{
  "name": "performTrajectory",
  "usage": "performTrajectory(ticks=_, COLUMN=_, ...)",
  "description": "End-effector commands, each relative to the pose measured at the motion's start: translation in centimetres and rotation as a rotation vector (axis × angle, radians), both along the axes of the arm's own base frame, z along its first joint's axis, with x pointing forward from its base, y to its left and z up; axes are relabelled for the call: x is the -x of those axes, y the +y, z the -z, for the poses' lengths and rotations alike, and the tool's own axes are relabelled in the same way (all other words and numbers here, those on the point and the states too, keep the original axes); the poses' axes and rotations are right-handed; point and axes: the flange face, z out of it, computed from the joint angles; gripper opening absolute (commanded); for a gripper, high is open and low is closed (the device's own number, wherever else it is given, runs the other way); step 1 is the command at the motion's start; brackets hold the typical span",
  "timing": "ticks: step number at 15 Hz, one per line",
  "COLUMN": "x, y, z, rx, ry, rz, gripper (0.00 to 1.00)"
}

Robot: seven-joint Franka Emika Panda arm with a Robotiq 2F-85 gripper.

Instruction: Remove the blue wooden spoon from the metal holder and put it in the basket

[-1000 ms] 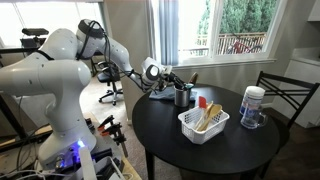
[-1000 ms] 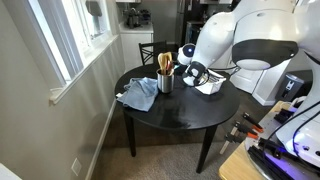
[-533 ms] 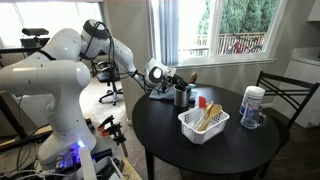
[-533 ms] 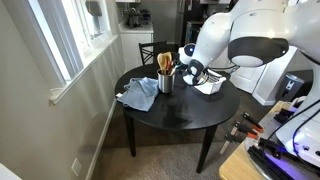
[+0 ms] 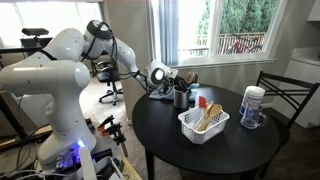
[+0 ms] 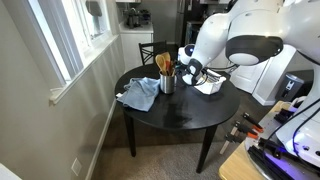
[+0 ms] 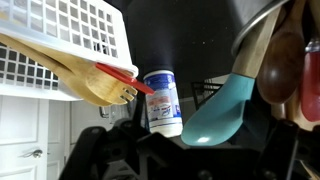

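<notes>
Arm (image 5: 128, 62) sloping down over table (image 5: 195, 152) | jaws beside metal holder (image 5: 181, 97)

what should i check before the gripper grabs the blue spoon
1. Blue spoon in the holder: ok, its head sticks out in the wrist view.
2. Gripper at the holder: ok, right beside it in both exterior views.
3. Jaws open: ok, they are fully open.
4. Spoon free of neighbours: not ok, a wooden utensil sits close beside it.
5. Basket upright near the holder: ok, it already holds wooden spoons.
6. Canister out of the way: ok, it stands beyond the basket.
</notes>
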Motion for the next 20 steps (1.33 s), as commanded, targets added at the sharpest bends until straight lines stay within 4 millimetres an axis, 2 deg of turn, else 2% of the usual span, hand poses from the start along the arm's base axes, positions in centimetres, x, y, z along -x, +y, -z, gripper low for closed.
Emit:
performTrajectory(ticks=1, x=0.2, y=0.8, z=0.5, rx=0.018, ry=0.007, rz=-0.057, gripper=1.00)
performTrajectory(ticks=5, x=0.1, y=1.5, z=1.3, rx=0.023, ry=0.032, rz=-0.081, gripper=1.00)
performTrajectory(ticks=9, x=-0.3, y=1.2, z=1.5, rx=0.026, ry=0.048, rz=-0.086, gripper=1.00)
performTrajectory(ticks=13, x=-2.1, y=0.9, z=1.3, rx=0.003, ry=0.067, rz=-0.084, gripper=1.00)
performTrajectory(ticks=14, x=-2.5, y=0.8, z=1.4, rx=-0.001, ry=0.071, rz=-0.086, gripper=0.81)
performTrajectory(ticks=20, x=-3.7, y=1.0, z=2.3, rx=-0.034, ry=0.101, rz=-0.103, gripper=0.40)
